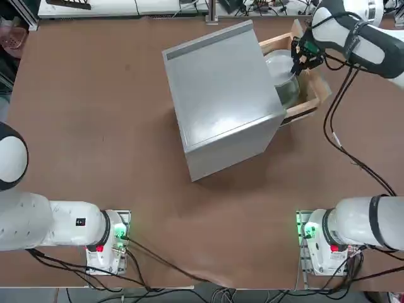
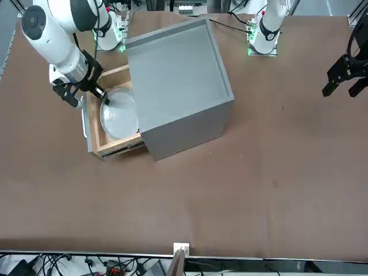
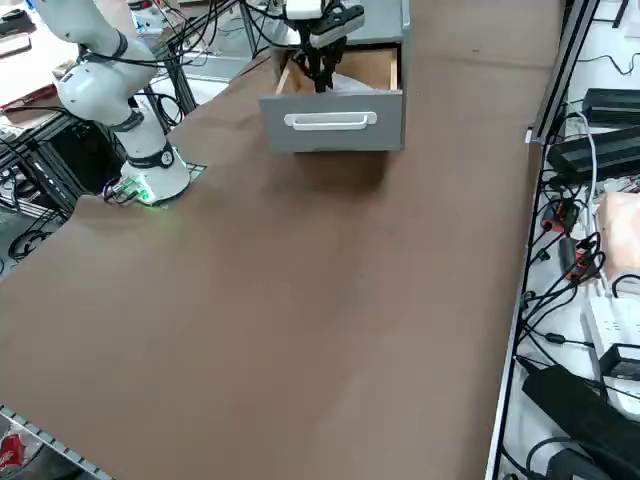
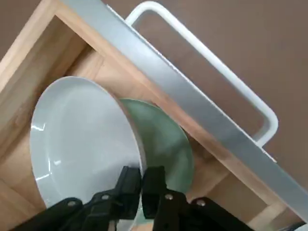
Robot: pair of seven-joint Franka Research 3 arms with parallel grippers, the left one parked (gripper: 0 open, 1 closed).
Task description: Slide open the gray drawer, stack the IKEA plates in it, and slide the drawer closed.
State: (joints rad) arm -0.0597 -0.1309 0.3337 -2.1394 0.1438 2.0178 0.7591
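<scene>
Right arm: the white and black arm (image 2: 63, 34) is on the far left in the front view. It leans over the open drawer and reaches down into it.
Handle: white, shaped like a long loop (image 4: 211, 62), on the drawer's gray front.
Gray drawer: pulled out of the box (image 2: 99, 138). It has a gray front and light wood inside.
Right claw: its tips (image 4: 141, 175) point down inside the drawer. They are pinched on the white plate's edge.
Green plate: round and pale green (image 4: 161, 144), in the drawer, partly hidden by the white plate.
White plate: round, smooth and shiny (image 4: 82, 139), in the drawer, lapping over the green one. I can't tell if they touch.
Gray box: big and plain (image 2: 181, 80), on the brown table (image 2: 190, 201). It sits a bit crooked there.
</scene>
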